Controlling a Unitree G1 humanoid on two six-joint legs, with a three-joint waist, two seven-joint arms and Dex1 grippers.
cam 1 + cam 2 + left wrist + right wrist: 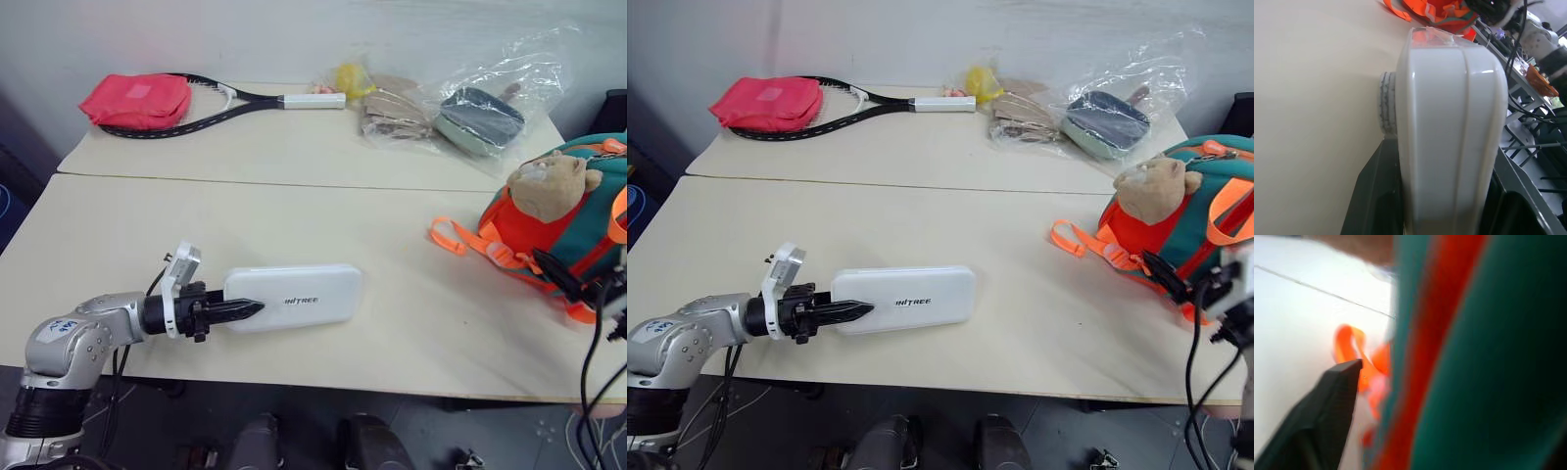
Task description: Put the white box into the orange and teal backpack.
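- left gripper (245, 310) is closed on one short end of the white box (299, 292), black fingers clamped over it, near the worktop's (294, 215) front edge, left of its middle.
- the box juts out long beyond the fingers; held only at the tip, it could pivot or slip out as it travels.
- the orange and teal backpack (1190, 220) lies at the worktop's right edge, plush charm (1154, 186) on top; no opening is visible, so the box may jam against fabric or snag the loose orange strap (460, 235).
- right gripper (1200, 289) sits against the backpack; it stands open and holds nothing yet; i cannot tell whether it is closing.
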